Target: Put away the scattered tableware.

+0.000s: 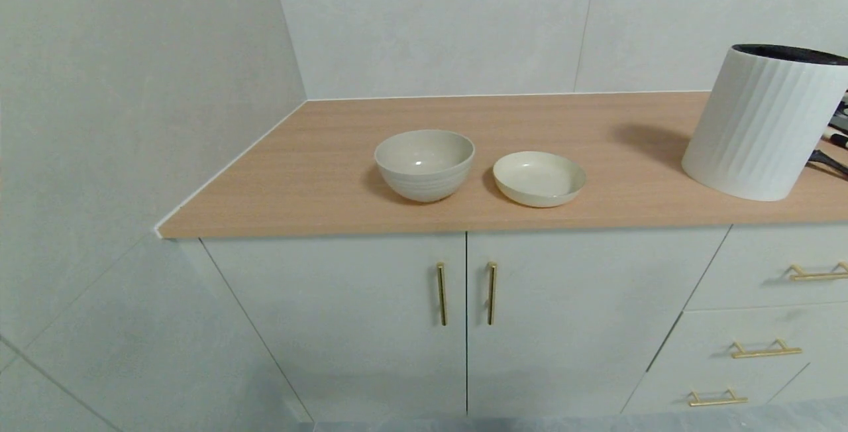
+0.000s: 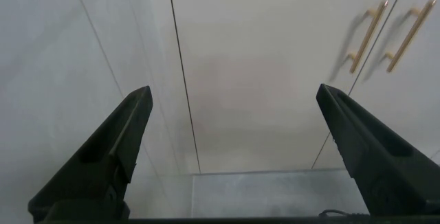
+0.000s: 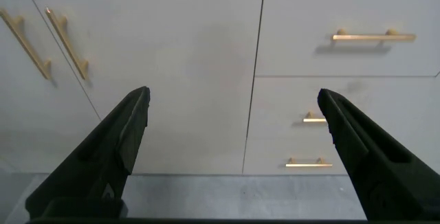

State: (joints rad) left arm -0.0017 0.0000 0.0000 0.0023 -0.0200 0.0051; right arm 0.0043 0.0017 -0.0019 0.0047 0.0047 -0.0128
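While nothing is grasped yet, the left gripper (image 2: 234, 93) and right gripper (image 3: 232, 93) gape wide and empty. The deep beige ceramic bowl (image 1: 424, 164) and shallow cream dish (image 1: 539, 178) sit side by side mid-frame on the wooden countertop (image 1: 298, 173), probably awaiting storage in the white cabinet (image 1: 344, 313) below.
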